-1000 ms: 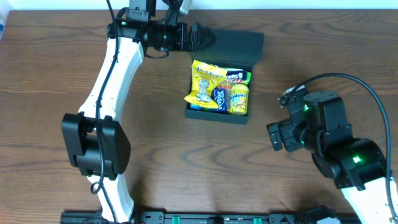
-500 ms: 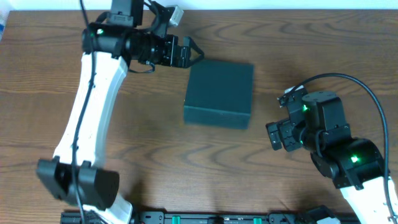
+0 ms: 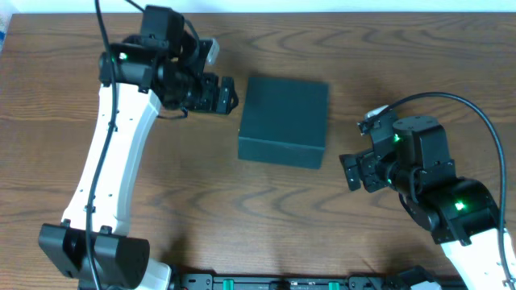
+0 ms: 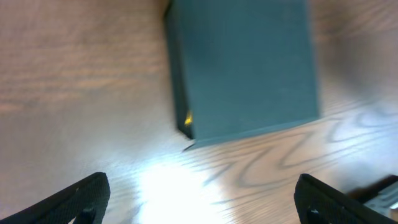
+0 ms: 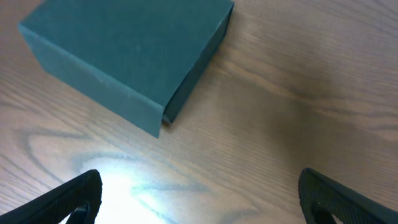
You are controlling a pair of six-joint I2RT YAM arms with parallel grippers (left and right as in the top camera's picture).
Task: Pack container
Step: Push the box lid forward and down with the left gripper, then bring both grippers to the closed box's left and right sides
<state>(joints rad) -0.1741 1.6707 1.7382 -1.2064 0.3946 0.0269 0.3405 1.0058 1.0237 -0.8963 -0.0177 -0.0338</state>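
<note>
Left gripper (image 3: pixel 229 95): fingers spread wide, nothing held, pointing right toward container's upper-left edge; just beside it, not touching.
Container (image 3: pixel 284 121): on wooden table (image 3: pixel 242 217), between both grippers, lid (image 5: pixel 130 31) folded down flat. Near-square, no clear long axis.
Yellow sliver (image 4: pixel 187 118) peeping from lid gap at one corner, left wrist view.
No brand, label or writing legible on lid or walls.
Right gripper (image 3: pixel 348 171): fingers spread wide, nothing held, off container's lower-right corner, clear gap between.
Nearer arm, by judgement: left.
</note>
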